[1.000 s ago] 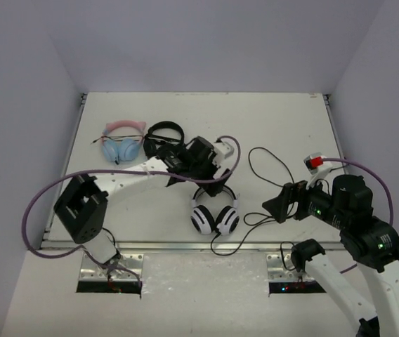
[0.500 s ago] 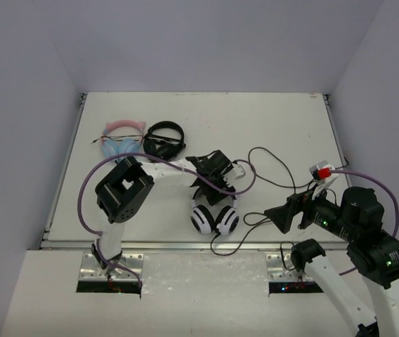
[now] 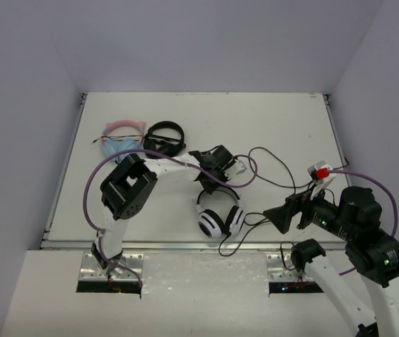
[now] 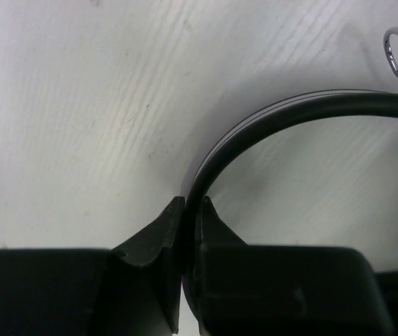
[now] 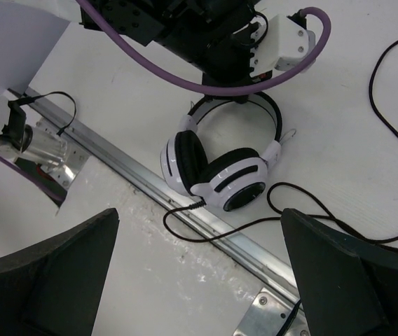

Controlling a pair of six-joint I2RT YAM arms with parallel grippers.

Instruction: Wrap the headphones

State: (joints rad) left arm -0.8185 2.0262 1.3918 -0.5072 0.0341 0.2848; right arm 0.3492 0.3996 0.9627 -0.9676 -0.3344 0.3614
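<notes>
The white headphones (image 3: 219, 216) with black ear cushions lie near the table's front edge, ear cups toward the arms' bases. My left gripper (image 3: 216, 185) is shut on the top of their black-and-white headband (image 4: 304, 106); in the left wrist view the band runs between the two fingertips of the left gripper (image 4: 190, 203). The thin black cable (image 3: 278, 181) leaves the lower ear cup, crosses the front rail and loops off to the right. My right gripper (image 3: 275, 212) hovers open to the right of the headphones (image 5: 216, 171), with nothing between the spread fingers of the right gripper (image 5: 199, 210).
A pink-and-blue cat-ear pair (image 3: 122, 137) and an all-black pair (image 3: 164, 135) lie at the back left. A metal rail (image 5: 115, 164) runs along the table's front edge, right by the ear cups. The left arm's purple hose (image 3: 249, 172) arcs over the headband.
The left gripper has closed from open onto the headband. The headphones have shifted a little to the right and turned. The right arm drew back slightly, then stayed still.
</notes>
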